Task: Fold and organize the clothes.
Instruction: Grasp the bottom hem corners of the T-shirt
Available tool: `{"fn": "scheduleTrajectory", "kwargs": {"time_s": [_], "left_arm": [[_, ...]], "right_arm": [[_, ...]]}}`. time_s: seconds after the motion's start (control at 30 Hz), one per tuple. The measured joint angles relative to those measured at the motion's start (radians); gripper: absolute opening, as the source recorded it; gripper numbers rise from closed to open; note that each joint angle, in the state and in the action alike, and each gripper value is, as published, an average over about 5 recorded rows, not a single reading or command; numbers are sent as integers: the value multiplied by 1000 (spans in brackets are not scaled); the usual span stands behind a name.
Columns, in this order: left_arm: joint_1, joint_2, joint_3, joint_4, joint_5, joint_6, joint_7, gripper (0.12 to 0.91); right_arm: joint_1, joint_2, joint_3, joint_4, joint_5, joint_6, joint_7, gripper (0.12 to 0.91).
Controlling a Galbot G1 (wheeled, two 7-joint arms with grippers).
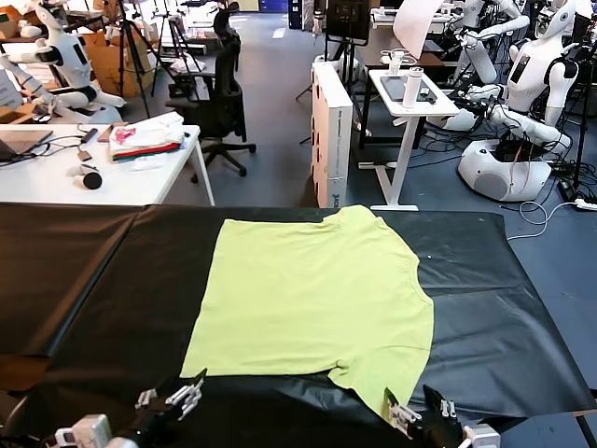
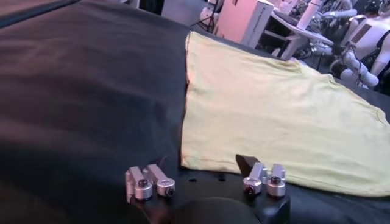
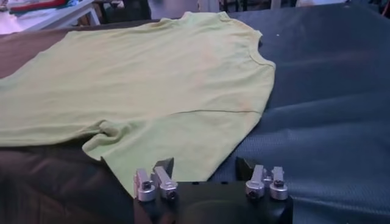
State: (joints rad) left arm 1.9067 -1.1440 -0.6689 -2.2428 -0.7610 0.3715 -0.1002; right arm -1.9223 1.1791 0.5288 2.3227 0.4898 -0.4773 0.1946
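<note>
1. Watch the right gripper (image 1: 413, 413) first: it sits at the table's near edge with the T-shirt (image 1: 312, 294) directly ahead of it, the near sleeve (image 3: 161, 143) lying just in front of its fingertips. If you drive it forward low, I judge it may push the sleeve into a bunch instead of getting under it.
2. The fabric looks soft and lies flat on the black table cover (image 1: 485, 308). A pinch could catch the cover along with the shirt and drag both.
3. The left gripper (image 1: 173, 399) faces the shirt's hem corner (image 2: 189, 159), which lies just ahead of it and slightly toward the right gripper. Lifting one side early would likely skew the fold.
4. The right gripper holds nothing. In its wrist view the fingers (image 3: 163, 165) look apart, and it reads as partly open, so open it wider before reaching.
5. The left gripper is likewise partly open, empty, touching no cloth.
6. The shirt lies spread out, not yet folded, stretching away from both grippers across the middle of the table.
</note>
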Motion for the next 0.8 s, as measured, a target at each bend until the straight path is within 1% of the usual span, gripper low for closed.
{"fn": "scheduleTrajectory", "kwargs": {"time_s": [0.03, 0.07, 0.1, 0.3, 0.47, 0.57, 0.7, 0.8], "left_arm": [[1, 0, 0, 0, 0, -1, 0, 189], [1, -1, 1, 1, 0, -1, 0, 157], [2, -1, 1, 1, 0, -2, 1, 144], [7, -2, 3, -1, 1, -7, 2, 147], [24, -8, -2, -16, 7, -12, 1, 147], [46, -7, -14, -34, 13, -23, -2, 147], [91, -5, -37, -64, 14, -40, -8, 147], [124, -5, -55, -83, 14, -55, -11, 147]], "right_arm": [[-3, 0, 2, 3, 1, -1, 1, 146], [-7, 0, 4, 7, 2, -1, 3, 137], [-11, 0, 6, 11, 3, -2, 6, 138], [-52, 3, 25, 50, 7, -10, 48, 138], [-114, -2, 48, 100, 5, -36, 85, 138], [-141, -7, 59, 123, 7, -49, 100, 138], [-145, -6, 62, 130, 12, -48, 96, 138], [-129, -4, 72, 130, 23, -30, 74, 138]]}}
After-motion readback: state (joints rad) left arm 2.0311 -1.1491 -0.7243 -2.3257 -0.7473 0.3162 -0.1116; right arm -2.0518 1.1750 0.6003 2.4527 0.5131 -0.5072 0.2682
